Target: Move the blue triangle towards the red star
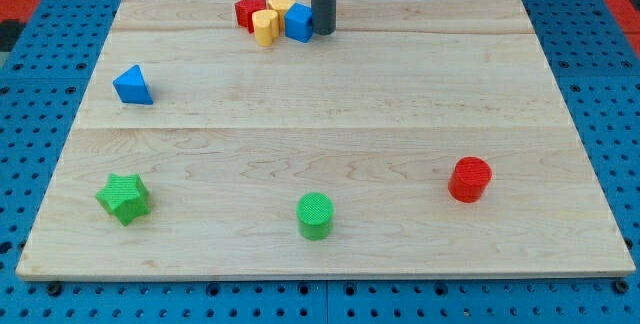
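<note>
rod upright, my tip [324, 31] beside blue cube [298, 23]; blue triangle [132, 85] apart

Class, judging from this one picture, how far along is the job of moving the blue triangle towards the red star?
Nothing looks done: the blue triangle sits at the view's left, far from the red star in the top cluster. In hand: my tip rests beside the blue cube, not the triangle. Left: reach the triangle and push it up-right.

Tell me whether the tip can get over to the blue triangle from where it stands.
Probably yes. My tip sits at the view's top beside the blue cube; the blue triangle lies alone toward the view's left, with the cube and then mostly bare board between them.
</note>
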Tool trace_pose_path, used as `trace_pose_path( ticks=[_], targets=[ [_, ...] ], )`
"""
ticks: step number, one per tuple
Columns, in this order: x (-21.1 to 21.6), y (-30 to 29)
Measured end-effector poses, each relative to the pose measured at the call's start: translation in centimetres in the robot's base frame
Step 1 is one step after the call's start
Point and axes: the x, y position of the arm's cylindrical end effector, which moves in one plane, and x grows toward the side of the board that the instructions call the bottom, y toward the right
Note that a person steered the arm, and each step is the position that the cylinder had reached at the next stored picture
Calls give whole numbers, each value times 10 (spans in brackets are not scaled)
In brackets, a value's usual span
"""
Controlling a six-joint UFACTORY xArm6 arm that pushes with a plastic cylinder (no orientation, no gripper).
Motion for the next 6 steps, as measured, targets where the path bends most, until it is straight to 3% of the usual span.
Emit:
trace_pose_path(
  ticks=[1, 3, 4, 5, 6],
  targets=[
    [70, -22],
    [172, -177],
    [166, -252],
    [151, -266],
    [109, -244]
  ],
)
